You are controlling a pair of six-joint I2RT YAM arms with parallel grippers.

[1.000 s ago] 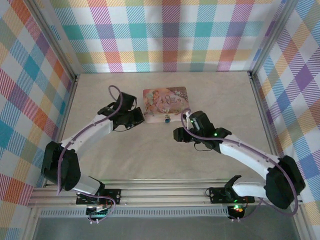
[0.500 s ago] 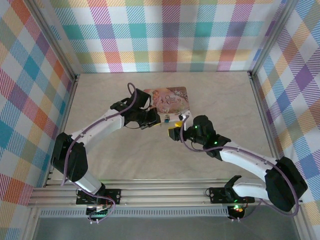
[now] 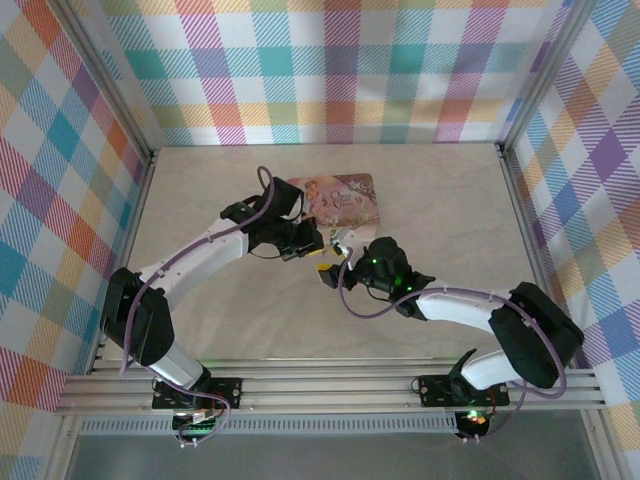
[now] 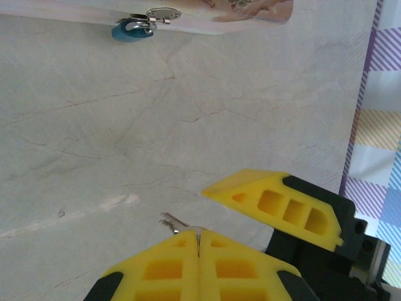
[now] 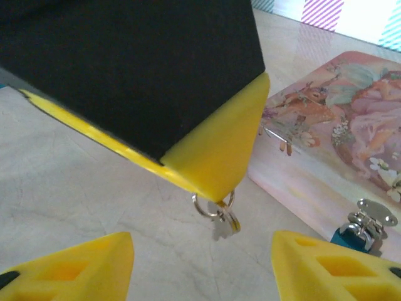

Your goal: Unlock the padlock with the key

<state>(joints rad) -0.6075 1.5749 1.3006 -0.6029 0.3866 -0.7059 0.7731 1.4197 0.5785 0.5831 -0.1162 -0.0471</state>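
The left fingers (image 4: 156, 269) pinched the thin, stiff, likely slippery key (image 4: 172, 222); the right fingers (image 5: 75, 263) gaped, probably best gripping the light padlock (image 4: 130, 29) by its body.

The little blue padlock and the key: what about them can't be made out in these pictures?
- Key, left wrist view: just its tip shows; the left tool's shut fingers cover the rest.
- Padlock, right wrist view: its lower part is behind the open right tool's finger, keyhole unseen.
- Top view: padlock too small to tell locked or open.
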